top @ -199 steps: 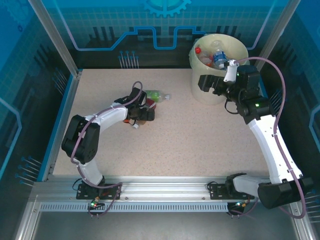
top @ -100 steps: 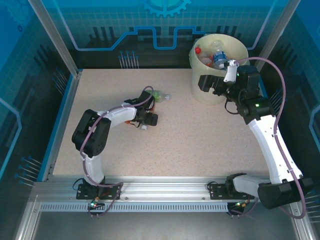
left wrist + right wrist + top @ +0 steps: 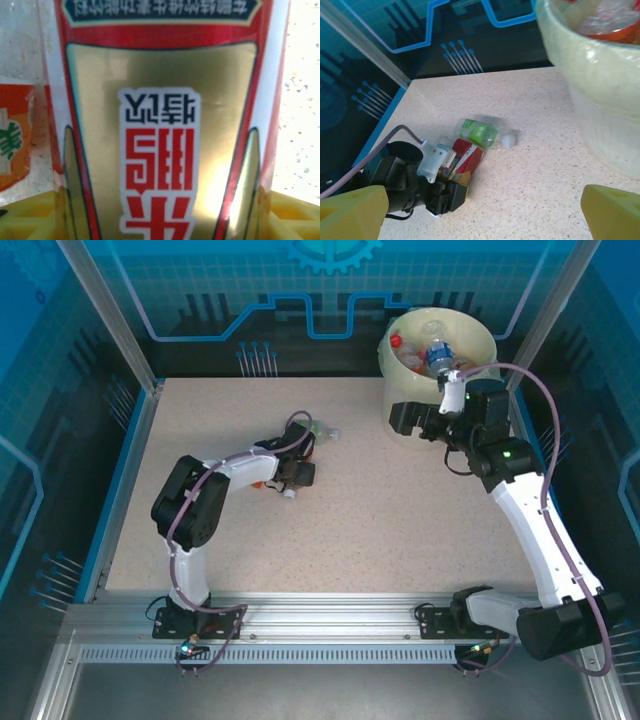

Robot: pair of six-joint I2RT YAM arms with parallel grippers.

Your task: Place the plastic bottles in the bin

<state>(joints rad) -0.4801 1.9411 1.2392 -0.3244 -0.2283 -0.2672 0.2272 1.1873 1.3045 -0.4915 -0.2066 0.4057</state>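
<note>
From above: one bin (image 3: 395, 380) far right holds perhaps four bottles (image 3: 440, 360); one green bottle (image 3: 318, 430) lies left of it, by your left pincer (image 3: 290, 480). Left wrist: that pincer clamps one red carton (image 3: 160, 125), an orange-label bottle (image 3: 12, 140) beside it. Right wrist: your right pincer (image 3: 485, 215) gapes wide, empty.

A speckled beige tabletop (image 3: 400, 530) sits within blue circuit-patterned walls (image 3: 200, 290) and an aluminium rail (image 3: 330, 615).
</note>
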